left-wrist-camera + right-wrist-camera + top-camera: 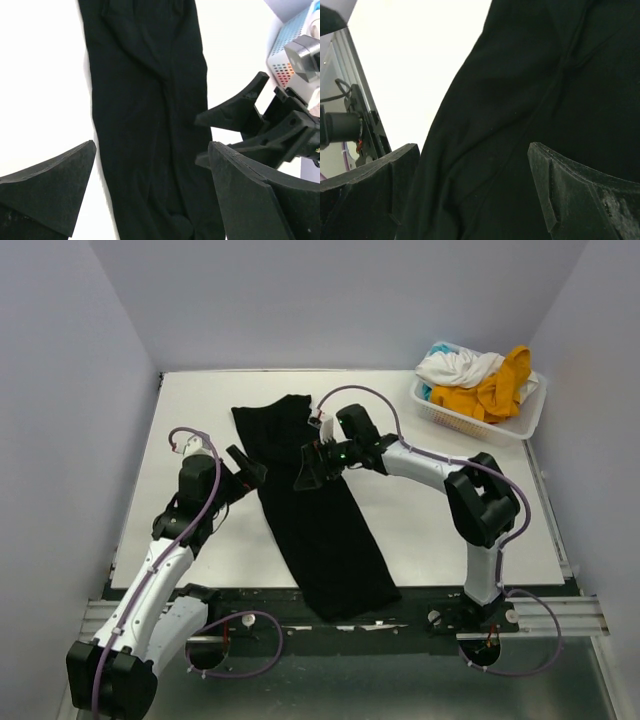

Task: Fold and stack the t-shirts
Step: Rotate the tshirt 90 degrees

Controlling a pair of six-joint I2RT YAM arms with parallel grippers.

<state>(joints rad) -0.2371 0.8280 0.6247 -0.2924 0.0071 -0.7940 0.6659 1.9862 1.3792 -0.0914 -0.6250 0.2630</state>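
The black t-shirt (318,510) lies folded lengthwise into a long strip across the middle of the table, from the far centre to the near edge. My left gripper (243,468) is open and empty just left of the strip's upper part; its view shows the shirt (150,125) between its fingers (55,190). My right gripper (313,470) is open and empty, hovering over the strip's upper part; the shirt (520,115) fills its view. White (455,367), mustard-yellow (495,390) and teal (427,392) t-shirts lie bunched in the basket.
The white slotted plastic basket (480,422) stands at the far right of the table. The right gripper's fingers (235,107) show at the right of the left wrist view. The metal rail (560,615) runs along the near edge.
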